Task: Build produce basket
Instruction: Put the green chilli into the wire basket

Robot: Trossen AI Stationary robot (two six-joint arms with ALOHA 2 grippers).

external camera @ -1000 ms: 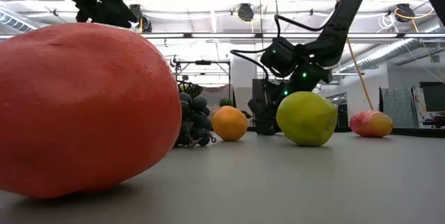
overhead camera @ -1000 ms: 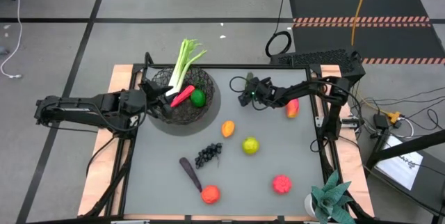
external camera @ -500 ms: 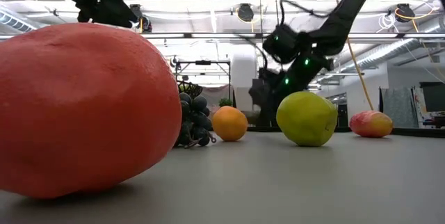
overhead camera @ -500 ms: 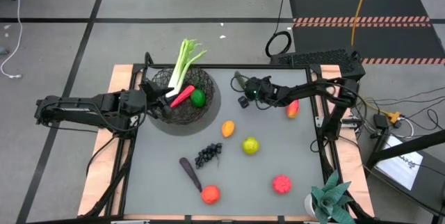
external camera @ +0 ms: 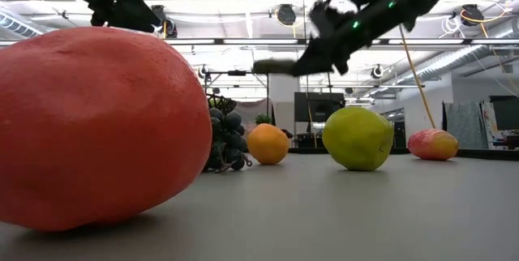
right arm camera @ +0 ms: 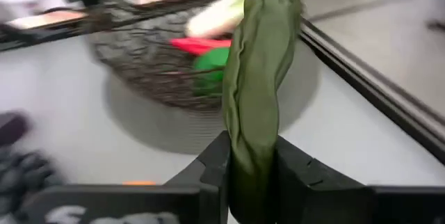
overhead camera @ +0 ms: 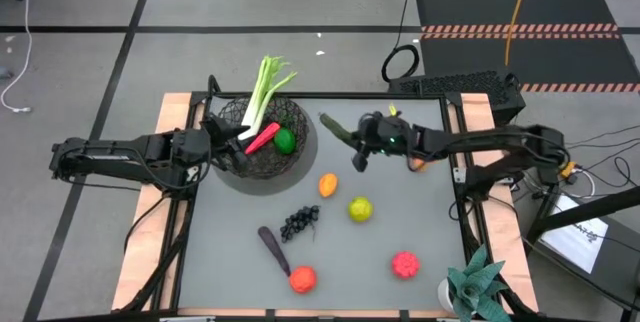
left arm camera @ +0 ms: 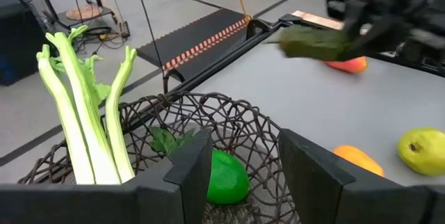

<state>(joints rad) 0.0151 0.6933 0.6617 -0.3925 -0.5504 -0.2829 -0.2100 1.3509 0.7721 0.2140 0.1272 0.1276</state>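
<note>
**Right wrist view: cucumber clamped, basket ahead**

Right wrist view shows the dark green toy cucumber point(right arm camera: 259, 85) pinched at one end between the right gripper point(right arm camera: 249, 165), its two dark fingers pressed against the vegetable's sides. Seen from above, the cucumber point(overhead camera: 336, 128) is carried off the grey table point(overhead camera: 400, 222), between the gripper and the round black wire-mesh basket point(overhead camera: 262, 142) near the table's far left corner.

Inside the basket lie a white-green leek point(overhead camera: 262, 92) whose leaves stick out over the far rim, a red-orange carrot point(overhead camera: 262, 138) and a green lime point(overhead camera: 285, 141). The left gripper point(overhead camera: 222, 134) sits at the basket's left rim; the left wrist view shows its fingers point(left arm camera: 191, 165) apart with nothing between them.

On the table lie an orange point(overhead camera: 327, 184), a yellow-green apple point(overhead camera: 360, 208), purple grapes point(overhead camera: 299, 223), a dark eggplant point(overhead camera: 272, 246), an orange-red round fruit point(overhead camera: 302, 279), a pink-red round fruit point(overhead camera: 405, 264) and a red-yellow mango point(overhead camera: 421, 159), partly under the right arm. A spiky teal-green plant point(overhead camera: 480, 282) stands at the near right corner.
</note>
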